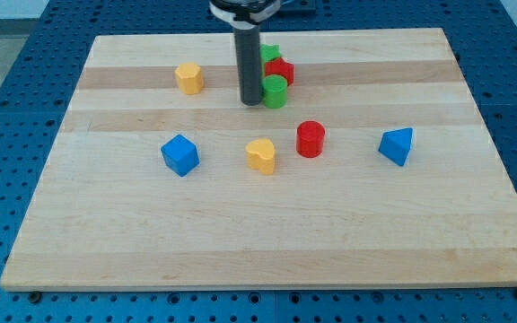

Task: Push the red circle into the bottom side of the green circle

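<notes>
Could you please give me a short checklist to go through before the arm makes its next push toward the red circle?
1. Red circle in view and free on the board: ok; it stands apart from the other blocks.
2. Green circle located: ok, it is up and to the view's left of the red circle.
3. My tip placed below the red circle to push it upward: not ok; it sits right beside the green circle's left side.
4. Space between red circle and the green circle's bottom side free: ok.
5. Yellow block out of the push line: ok, it lies to the view's left of the red circle.
6. Red block behind the green circle touching it: cannot tell.
</notes>
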Robot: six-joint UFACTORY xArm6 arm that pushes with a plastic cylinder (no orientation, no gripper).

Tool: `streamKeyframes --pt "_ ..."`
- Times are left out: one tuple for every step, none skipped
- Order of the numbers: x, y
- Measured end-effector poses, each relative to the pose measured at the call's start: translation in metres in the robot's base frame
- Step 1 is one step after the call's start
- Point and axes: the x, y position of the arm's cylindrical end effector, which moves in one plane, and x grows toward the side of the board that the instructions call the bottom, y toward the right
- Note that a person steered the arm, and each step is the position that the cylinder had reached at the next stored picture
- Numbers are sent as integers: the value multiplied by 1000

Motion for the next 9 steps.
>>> streamKeyframes --pt "1 10" --pt "15 10" --pt "34 27" --pt "35 85" --pt "54 120" --pt "86 114" --pt "107 92" --pt "106 62" --pt "74 56"
